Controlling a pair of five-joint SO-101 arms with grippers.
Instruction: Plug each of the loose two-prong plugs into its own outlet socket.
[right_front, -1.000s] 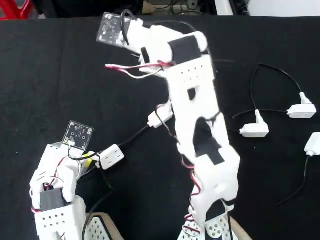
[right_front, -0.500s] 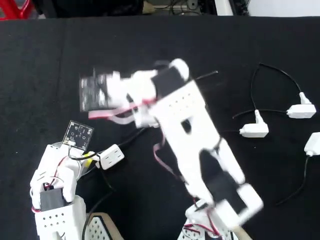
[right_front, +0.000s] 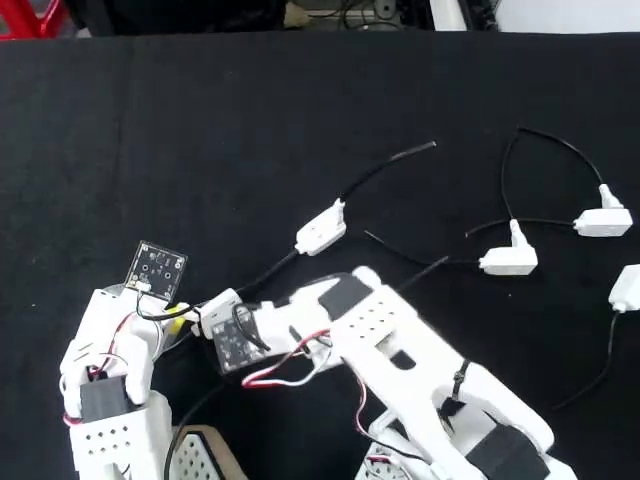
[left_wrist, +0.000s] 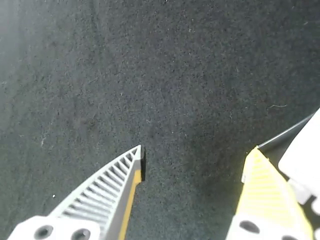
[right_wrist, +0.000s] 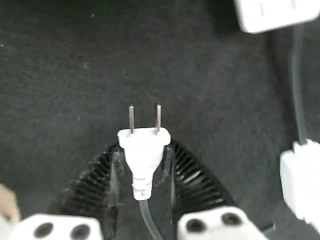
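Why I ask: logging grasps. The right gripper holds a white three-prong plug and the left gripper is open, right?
No: the white plug in the right gripper has two prongs, per the right wrist view. The left gripper is open.

A white two-prong plug (right_wrist: 143, 142), prongs bare, is clamped in the right gripper (right_wrist: 143, 150), near a white socket (right_front: 320, 228). A white corded piece (right_front: 508, 262) lies right of that socket.

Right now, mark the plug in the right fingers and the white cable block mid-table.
plug (right_wrist: 144, 146): right wrist view, on its white body just below the two prongs.
white cable block (right_front: 322, 231): high view, on the middle of its white housing.
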